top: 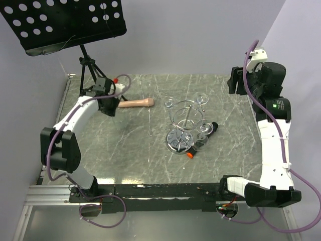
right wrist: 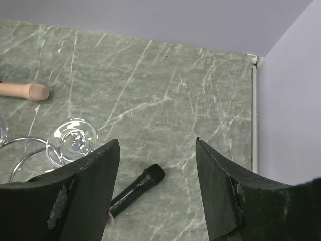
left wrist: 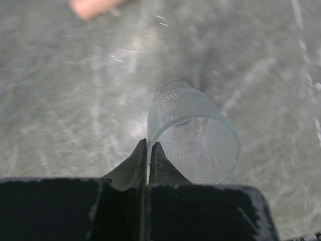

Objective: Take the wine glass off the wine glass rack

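Note:
In the left wrist view my left gripper [left wrist: 148, 143] is shut on the rim of a clear patterned wine glass [left wrist: 193, 135]. Its open bowl faces the camera and its foot points down toward the table; I cannot tell whether it touches. In the top view this gripper [top: 108, 107] is at the back left, far from the chrome wine glass rack [top: 184, 125], which stands mid-table with three glasses still hanging, one of them at its back [top: 201, 99]. My right gripper [top: 234, 80] is open and empty, high at the back right [right wrist: 157, 145].
A wooden pestle [top: 135, 104] lies between my left gripper and the rack. A black microphone with an orange end [top: 201, 141] lies by the rack's base. A black tripod music stand [top: 70, 22] is at the back left corner. Walls close off the left, back and right.

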### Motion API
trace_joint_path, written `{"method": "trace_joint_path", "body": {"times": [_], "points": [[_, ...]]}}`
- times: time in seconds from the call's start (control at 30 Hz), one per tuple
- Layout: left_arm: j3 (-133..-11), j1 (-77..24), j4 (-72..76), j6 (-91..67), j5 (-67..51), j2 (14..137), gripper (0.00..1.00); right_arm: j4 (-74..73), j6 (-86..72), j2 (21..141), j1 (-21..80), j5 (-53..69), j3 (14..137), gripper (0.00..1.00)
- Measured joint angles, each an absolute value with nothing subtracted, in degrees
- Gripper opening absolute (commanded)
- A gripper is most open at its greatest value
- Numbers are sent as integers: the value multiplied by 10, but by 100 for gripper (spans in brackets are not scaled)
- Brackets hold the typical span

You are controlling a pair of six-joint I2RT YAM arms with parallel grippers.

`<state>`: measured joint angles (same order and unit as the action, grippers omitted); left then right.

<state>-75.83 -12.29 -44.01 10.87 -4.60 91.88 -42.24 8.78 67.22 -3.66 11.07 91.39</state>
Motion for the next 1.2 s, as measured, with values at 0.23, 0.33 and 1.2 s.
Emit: {"method": "trace_joint_path", "body": {"times": [0.23, 0.33, 1.2], "points": [[-814, -50, -425, 100, -36, 967, 1, -422, 88, 685, -37, 113, 917, 69], [-828, -25, -421, 84, -36, 985, 1, -422, 88, 691, -37, 114, 918, 69], [-842, 62, -379, -13, -51, 1018, 55, -420, 84, 747, -37, 133, 947, 69]]}}
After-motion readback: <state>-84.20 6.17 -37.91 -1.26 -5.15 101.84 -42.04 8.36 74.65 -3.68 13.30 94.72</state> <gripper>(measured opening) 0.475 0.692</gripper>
